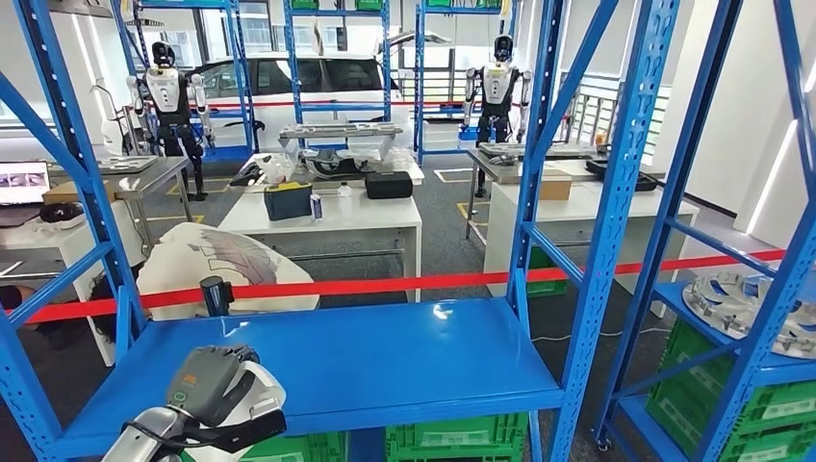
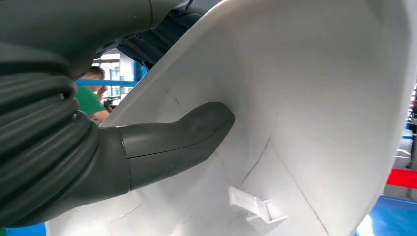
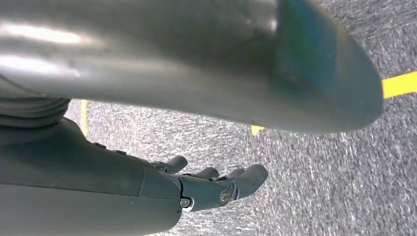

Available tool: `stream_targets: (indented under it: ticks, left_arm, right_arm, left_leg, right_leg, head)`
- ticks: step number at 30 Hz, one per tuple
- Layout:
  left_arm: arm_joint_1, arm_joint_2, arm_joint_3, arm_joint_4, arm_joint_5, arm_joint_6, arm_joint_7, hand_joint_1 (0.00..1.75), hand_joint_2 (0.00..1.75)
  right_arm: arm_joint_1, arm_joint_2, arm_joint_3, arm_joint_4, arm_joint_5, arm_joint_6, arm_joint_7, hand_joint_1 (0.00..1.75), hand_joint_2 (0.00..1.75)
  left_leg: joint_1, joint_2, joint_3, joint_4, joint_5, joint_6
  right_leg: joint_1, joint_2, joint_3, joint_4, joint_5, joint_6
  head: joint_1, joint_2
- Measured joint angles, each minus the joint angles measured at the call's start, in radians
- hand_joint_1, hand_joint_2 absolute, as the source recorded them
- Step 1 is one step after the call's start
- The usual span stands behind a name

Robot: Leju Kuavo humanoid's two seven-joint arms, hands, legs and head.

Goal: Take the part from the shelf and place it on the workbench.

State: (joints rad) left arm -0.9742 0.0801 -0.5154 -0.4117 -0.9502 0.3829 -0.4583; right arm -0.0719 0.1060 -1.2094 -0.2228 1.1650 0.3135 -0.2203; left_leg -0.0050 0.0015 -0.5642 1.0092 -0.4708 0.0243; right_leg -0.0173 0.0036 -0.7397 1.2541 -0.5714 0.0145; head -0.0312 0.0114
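Note:
My left hand [image 1: 214,397] is at the lower left of the head view, at the front edge of the blue shelf board [image 1: 385,356]. It grips a white curved part [image 1: 270,397] that wraps round the hand. In the left wrist view the thumb [image 2: 187,132] presses against the part's smooth white inner face [image 2: 319,98], which carries a small white clip [image 2: 255,204]. My right hand [image 3: 211,184] hangs over grey carpet with its fingers loosely apart and nothing in them.
Blue uprights [image 1: 616,192] frame the shelf bay. Red tape [image 1: 385,285] runs behind it, with a large white panel [image 1: 221,265] and white tables [image 1: 327,217] beyond. Silvery parts [image 1: 741,298] lie on the right-hand shelf, green crates [image 1: 452,438] below. A person in green [image 2: 91,101] stands nearby.

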Motion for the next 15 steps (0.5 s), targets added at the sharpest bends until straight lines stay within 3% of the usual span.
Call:
stream_targets:
  ticks: [1,2,3,5,6,7,10,12,15]
  left_arm:
    - [-0.001,0.0,0.001,0.0,-0.001,-0.002,0.001,1.5,1.75]
    - [-0.001,0.0,0.002,0.0,-0.003,-0.004,0.001,1.5,1.75]
    - [-0.003,0.0,0.003,0.0,-0.005,-0.006,0.003,1.5,1.75]
    - [-0.009,0.0,0.004,-0.001,-0.008,-0.01,0.007,1.5,1.75]
    - [-0.013,0.001,0.006,-0.002,-0.01,-0.012,0.009,1.5,1.75]
    - [-0.017,0.002,0.006,-0.002,-0.012,-0.014,0.009,1.5,1.75]
    - [-0.026,0.004,0.008,-0.004,-0.013,-0.018,0.009,1.5,1.75]
    - [-0.029,0.007,0.011,-0.005,-0.013,-0.019,0.01,1.5,1.75]
    - [-0.031,0.014,0.015,-0.003,-0.017,-0.019,0.012,1.5,1.75]
  right_arm:
    - [-0.001,0.0,0.0,0.0,0.001,0.0,-0.002,0.0,0.0]
    - [-0.001,0.0,0.0,0.0,0.003,0.0,-0.002,0.0,0.0]
    - [-0.001,0.0,0.0,0.0,0.004,0.0,-0.002,0.0,0.0]
    - [-0.004,0.0,0.0,0.0,0.005,0.0,0.0,0.0,0.0]
    - [-0.005,0.0,0.0,0.0,0.004,0.0,0.0,0.0,0.0]
    - [-0.005,0.0,0.0,0.0,0.004,0.0,0.0,0.0,0.0]
    - [-0.007,0.0,0.0,0.0,0.003,0.0,0.001,0.0,0.0]
    - [-0.009,0.0,-0.001,0.0,0.0,0.0,-0.002,0.0,0.0]
    - [-0.01,0.0,-0.006,0.0,-0.016,0.0,-0.033,0.0,0.0]
  left_leg:
    - [-0.002,0.0,-0.01,0.003,0.006,0.001]
    - [-0.003,0.0,-0.02,0.007,0.011,0.0]
    - [-0.004,0.0,-0.03,0.012,0.015,-0.001]
    - [-0.005,0.0,-0.046,0.024,0.02,-0.006]
    - [-0.005,0.0,-0.052,0.028,0.022,-0.01]
    - [-0.006,0.0,-0.056,0.032,0.025,-0.015]
    - [-0.005,-0.001,-0.063,0.034,0.035,-0.034]
    - [-0.003,-0.003,-0.081,0.068,0.001,-0.045]
    - [0.006,-0.004,-0.136,0.236,-0.116,-0.061]
  right_leg:
    - [0.001,0.0,-0.004,0.039,-0.012,0.0]
    - [0.002,0.0,0.009,0.044,-0.005,-0.001]
    - [0.003,0.0,0.04,0.011,0.015,-0.003]
    - [0.006,0.0,0.129,-0.118,0.047,-0.011]
    - [0.008,0.001,0.158,-0.166,0.057,-0.015]
    - [0.011,0.001,0.175,-0.196,0.059,-0.02]
    - [0.012,0.0,0.17,-0.212,0.069,-0.036]
    - [0.008,-0.002,0.163,-0.221,0.084,-0.048]
    - [0.007,-0.003,0.141,-0.224,0.108,-0.056]
  head:
    - [0.0,0.0]
    - [0.001,0.0]
    - [0.001,0.0]
    - [0.001,0.0]
    - [0.001,0.0]
    - [0.001,0.0]
    - [0.001,0.0]
    - [0.0,0.0]
    - [-0.001,0.0]
